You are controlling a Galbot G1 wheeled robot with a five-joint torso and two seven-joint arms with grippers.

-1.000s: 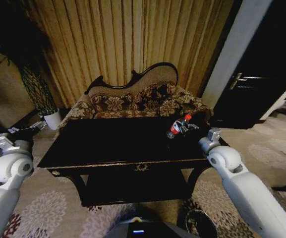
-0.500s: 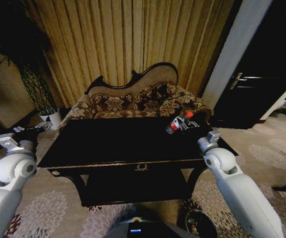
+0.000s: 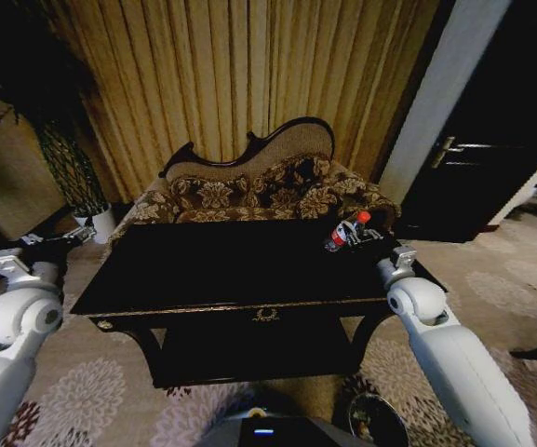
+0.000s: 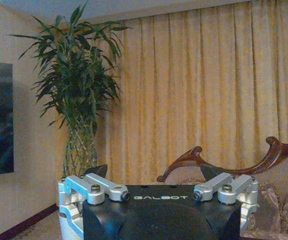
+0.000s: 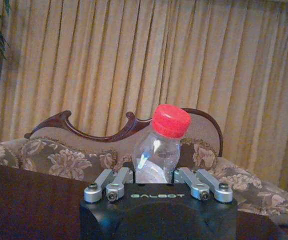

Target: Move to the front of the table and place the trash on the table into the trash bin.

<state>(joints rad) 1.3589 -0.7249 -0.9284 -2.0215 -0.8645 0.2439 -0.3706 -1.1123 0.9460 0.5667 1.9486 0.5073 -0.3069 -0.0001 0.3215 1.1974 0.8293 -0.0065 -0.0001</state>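
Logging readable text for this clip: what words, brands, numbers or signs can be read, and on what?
"GALBOT": on the left gripper body, left wrist view.
"GALBOT": on the right gripper body, right wrist view.
Bottle label, red and white: print too small to read.
Nothing else legible.

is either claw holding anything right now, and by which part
The right claw is shut on the bottle, gripping its upper body, red cap up. The left claw is open, holding nothing.

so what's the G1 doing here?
It's clearing trash off the black table. The right gripper is shut on the plastic bottle, red cap up, held over the table's far right corner. The left gripper hangs open off the table's left side, near the plant pot. The trash bin sits by the robot's base.
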